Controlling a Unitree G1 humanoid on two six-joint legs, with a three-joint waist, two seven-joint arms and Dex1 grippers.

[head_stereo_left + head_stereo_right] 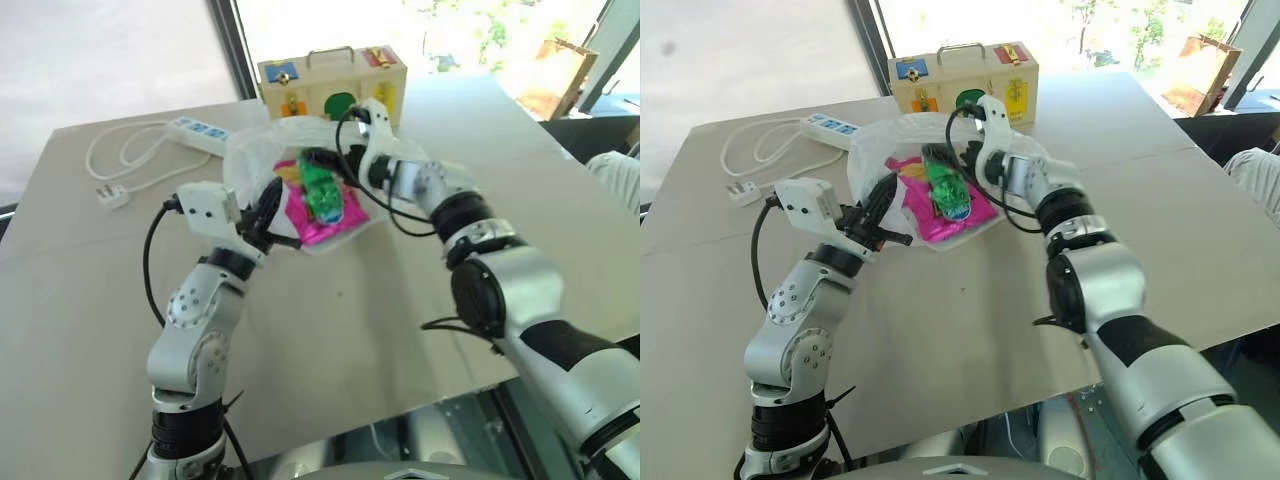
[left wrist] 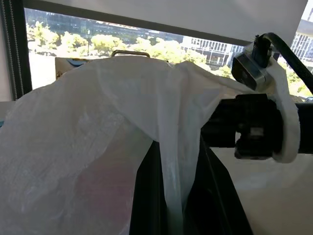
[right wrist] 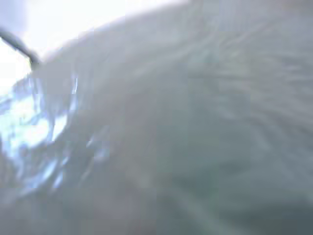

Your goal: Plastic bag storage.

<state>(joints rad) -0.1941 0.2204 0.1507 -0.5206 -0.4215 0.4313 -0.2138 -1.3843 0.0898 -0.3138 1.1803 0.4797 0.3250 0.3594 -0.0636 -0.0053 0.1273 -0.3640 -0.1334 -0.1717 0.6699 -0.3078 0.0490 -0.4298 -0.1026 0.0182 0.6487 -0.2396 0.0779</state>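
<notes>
The big pale table (image 1: 330, 340) takes up most of the head views, with windows behind its far edge. On that far edge stands a wooden box (image 1: 333, 85) with a metal handle on top and coloured latches and locks on its front. To the robot's left of the box a white power strip (image 1: 198, 133) lies flat, its white cord (image 1: 120, 150) looping toward the table's left edge and ending in a plug (image 1: 113, 194).

The plastic bag (image 1: 262, 150) sits on the table just in front of the wooden box, between the two arms. It is thin, white and see-through, bunched up and open toward the robot. Inside it lie a shiny pink packet (image 1: 322, 218) and, on top of that, a green packet (image 1: 322, 190); a bit of orange and yellow shows beside them.

The left gripper (image 1: 264, 224) is at the bag's near left edge, its black fingers (image 2: 151, 196) pinched together on a fold of the bag; the left wrist view shows the film running down between them and draped over the top.

The right gripper (image 1: 322, 158) reaches across into the bag's mouth from the right, at the far side above the packets. Its fingers are buried in the film and I cannot tell how wide they stand; its own wrist view is blurred white plastic pressed close
</notes>
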